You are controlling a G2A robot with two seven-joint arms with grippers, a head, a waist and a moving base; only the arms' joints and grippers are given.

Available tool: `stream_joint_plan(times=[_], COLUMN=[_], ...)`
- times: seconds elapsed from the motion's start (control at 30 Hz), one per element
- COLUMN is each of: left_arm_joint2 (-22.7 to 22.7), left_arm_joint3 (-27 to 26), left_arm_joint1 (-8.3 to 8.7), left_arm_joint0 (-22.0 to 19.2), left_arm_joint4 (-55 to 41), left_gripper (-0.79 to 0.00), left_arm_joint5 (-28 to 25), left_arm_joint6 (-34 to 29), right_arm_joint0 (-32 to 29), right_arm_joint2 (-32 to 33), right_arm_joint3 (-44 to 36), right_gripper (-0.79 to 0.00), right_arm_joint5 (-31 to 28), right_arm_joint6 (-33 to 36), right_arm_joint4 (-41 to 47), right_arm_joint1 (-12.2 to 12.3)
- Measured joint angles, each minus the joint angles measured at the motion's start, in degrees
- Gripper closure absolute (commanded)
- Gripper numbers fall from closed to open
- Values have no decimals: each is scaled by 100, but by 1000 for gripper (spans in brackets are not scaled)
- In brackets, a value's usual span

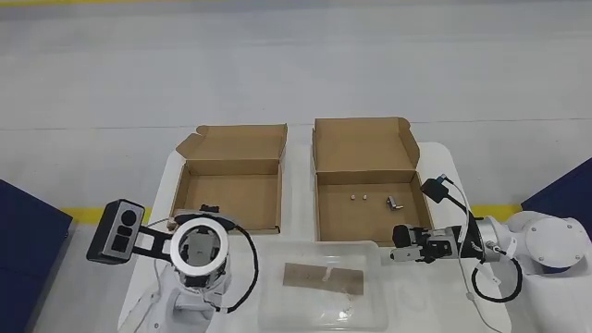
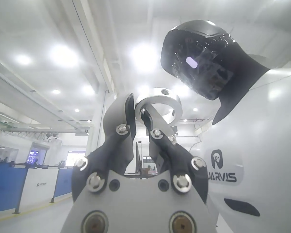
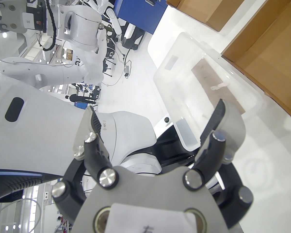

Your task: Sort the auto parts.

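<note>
left claw (image 2: 137,111) pinches the metal ring (image 2: 177,105) by its wall, up over the bench's (image 1: 298,213) seven o'clock corner. the empty left box (image 1: 231,202) lies at its one o'clock, nearer than the right box (image 1: 370,227); right claw (image 3: 155,105) hangs spread by the clear bin (image 3: 165,86).

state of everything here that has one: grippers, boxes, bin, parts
left gripper: shut on the metal ring, one finger inside it
metal ring: gripped, raised in the air
right gripper: open, holding nothing
left box: open, flap up
right box: open, three small parts inside
clear bin: uncovered, a couple of loose bits inside
</note>
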Motion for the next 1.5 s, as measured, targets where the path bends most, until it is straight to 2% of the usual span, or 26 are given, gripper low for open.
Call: stream_joint_plan(times=[0.37,0.77,1.2,1.5], left_arm_joint2=[-123,-74,-74,-289], left_arm_joint3=[128,154,152,211], left_arm_joint1=[-86,-158,-157,-142], left_arm_joint0=[142,167,167,239], left_arm_joint4=[880,470,476,433], left_gripper=[0,0,0,0], left_arm_joint5=[318,161,165,375], left_arm_joint6=[35,162,159,-633], right_arm_joint0=[0,0,0,0], right_arm_joint2=[0,0,0,0], right_arm_joint3=[0,0,0,0], right_gripper=[-785,-785,-785,-785], right_arm_joint5=[0,0,0,0], right_arm_joint6=[0,0,0,0], right_arm_joint4=[0,0,0,0], right_arm_joint1=[0,0,0,0])
